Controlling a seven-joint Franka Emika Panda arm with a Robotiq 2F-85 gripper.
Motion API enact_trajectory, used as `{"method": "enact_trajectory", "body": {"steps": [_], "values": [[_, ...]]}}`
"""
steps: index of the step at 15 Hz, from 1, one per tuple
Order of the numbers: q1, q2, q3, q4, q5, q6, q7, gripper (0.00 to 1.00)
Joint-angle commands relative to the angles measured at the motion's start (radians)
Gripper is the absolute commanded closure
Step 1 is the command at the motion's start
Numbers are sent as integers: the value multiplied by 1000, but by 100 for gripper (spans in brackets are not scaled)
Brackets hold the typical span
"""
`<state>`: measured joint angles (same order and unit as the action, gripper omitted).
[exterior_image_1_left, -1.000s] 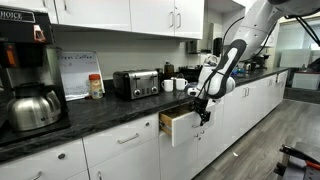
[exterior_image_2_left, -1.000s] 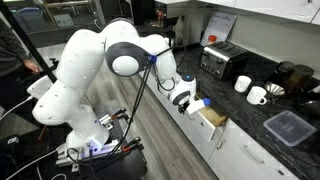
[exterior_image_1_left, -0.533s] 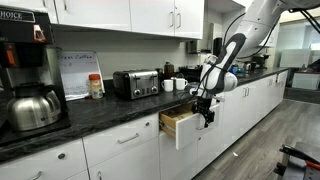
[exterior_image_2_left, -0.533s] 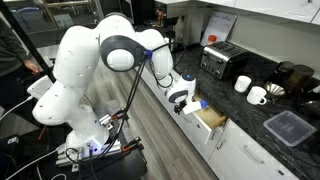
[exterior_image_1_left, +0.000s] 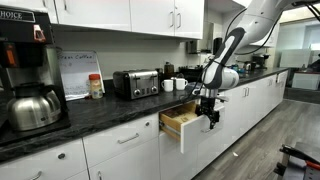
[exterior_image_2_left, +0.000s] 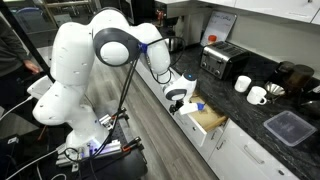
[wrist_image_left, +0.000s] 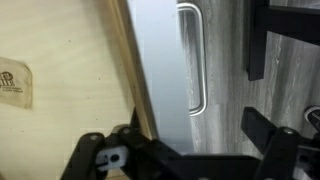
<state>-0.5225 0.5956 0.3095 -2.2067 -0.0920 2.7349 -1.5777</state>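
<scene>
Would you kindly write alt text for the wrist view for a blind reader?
The open gripper straddles a white drawer front with a metal handle. Left of it is the pale wooden drawer bottom with a small printed label; on the right, grey flooring.

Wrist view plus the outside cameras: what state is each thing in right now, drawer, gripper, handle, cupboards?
Drawer: partly open.
Gripper: open, one finger inside the drawer, one outside its front.
Drawer handle: not gripped.
Upper cupboards: shut.
Neighbouring drawer: shut.
</scene>
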Motion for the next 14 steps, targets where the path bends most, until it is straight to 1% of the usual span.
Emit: {"method": "enact_trajectory", "body": {"steps": [1, 7, 14], "values": [[19, -65, -10, -42, 93, -96, -68, 0], [70, -113, -55, -43, 196, -256, -119, 0], [141, -143, -121, -35, 246, -395, -155, 0]]}}
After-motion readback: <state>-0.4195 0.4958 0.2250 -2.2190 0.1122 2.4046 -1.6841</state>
